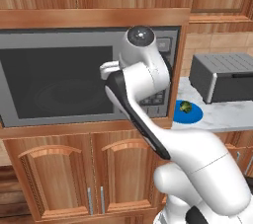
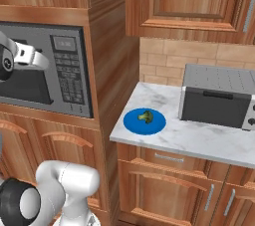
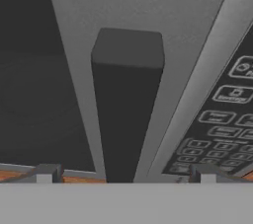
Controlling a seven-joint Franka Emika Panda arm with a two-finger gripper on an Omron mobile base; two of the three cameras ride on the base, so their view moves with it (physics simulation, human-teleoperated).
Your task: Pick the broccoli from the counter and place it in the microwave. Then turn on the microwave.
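Observation:
The broccoli [image 1: 186, 106] [image 2: 146, 116] lies on a blue plate [image 1: 193, 115] [image 2: 144, 123] at the left end of the counter [image 1: 225, 115] [image 2: 199, 138]. The microwave [image 1: 54, 85] [image 2: 47, 83] is built into the wooden cabinets left of it, with its door shut. My gripper [image 3: 124, 173] is open, close in front of the black door handle [image 3: 126, 109]. The handle stands midway between the two fingertips [image 3: 47, 173], and nothing is held. The keypad [image 3: 222, 129] [image 2: 69, 78] lies just right of the handle.
A grey toaster oven [image 1: 222, 77] [image 2: 219, 95] stands on the counter, right of the plate. Wooden cupboards hang above, with doors and drawers below. A cabinet side wall [image 2: 112, 70] separates the microwave from the counter.

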